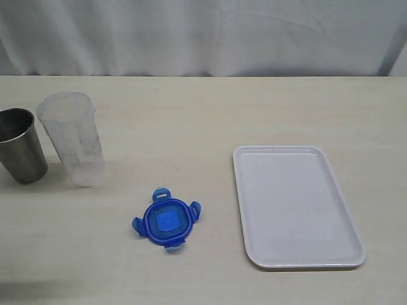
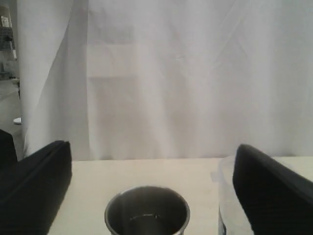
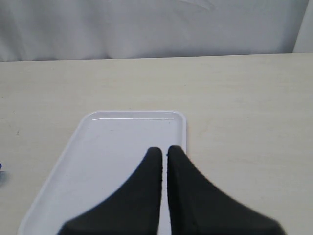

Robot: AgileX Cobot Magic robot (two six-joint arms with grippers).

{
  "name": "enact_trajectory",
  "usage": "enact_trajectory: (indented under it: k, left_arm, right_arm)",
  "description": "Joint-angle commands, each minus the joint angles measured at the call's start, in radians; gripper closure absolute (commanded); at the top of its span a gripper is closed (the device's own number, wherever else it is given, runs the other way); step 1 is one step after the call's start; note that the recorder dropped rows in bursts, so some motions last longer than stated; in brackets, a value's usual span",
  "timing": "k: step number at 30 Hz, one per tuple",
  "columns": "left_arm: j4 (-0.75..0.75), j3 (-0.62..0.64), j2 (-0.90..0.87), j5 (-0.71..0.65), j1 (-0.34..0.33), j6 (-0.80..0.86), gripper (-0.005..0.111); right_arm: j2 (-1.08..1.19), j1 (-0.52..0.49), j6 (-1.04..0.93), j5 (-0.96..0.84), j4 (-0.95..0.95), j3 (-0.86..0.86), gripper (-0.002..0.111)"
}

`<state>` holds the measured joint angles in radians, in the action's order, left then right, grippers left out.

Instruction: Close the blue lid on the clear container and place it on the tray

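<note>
Exterior view: The blue lid (image 1: 166,219) lies flat on the table (image 1: 191,114) near its front edge, well apart from the clear container (image 1: 73,136). The container stands open-topped toward the left edge, just beside a steel cup (image 1: 20,145). The tray (image 1: 299,149) sits toward the right edge with nothing on it. No arm shows.
Left wrist view: The left gripper (image 2: 151,145) hangs with its jaws wide apart and nothing between them, facing the cup (image 2: 146,210). The container (image 2: 225,196) peeks past one jaw.
Right wrist view: The right gripper (image 3: 164,149), jaws pressed together and empty, hovers short of the tray (image 3: 132,115).
Progress: Apparently nothing is done yet. The lid has to be fitted and the container carried to the tray.
</note>
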<state>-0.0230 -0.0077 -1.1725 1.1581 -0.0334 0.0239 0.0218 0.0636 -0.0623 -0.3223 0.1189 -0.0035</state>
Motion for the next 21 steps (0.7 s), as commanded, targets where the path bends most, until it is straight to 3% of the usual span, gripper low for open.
enact_trajectory:
  k: [1,9,21]
  left_arm:
    - [-0.002,-0.032,-0.154,0.063,-0.002,0.028,0.018]
    - [-0.006,-0.094,-0.424,0.063,-0.002,0.054,0.018]
    - [-0.018,-0.147,-0.569,0.063,-0.002,0.057,0.018]
  right_arm:
    - [0.001,0.002,0.002,0.004,-0.001,0.004,0.104]
    - [0.001,0.002,0.002,0.004,-0.001,0.004,0.104]
    - [0.001,0.002,0.002,0.004,-0.001,0.004,0.104]
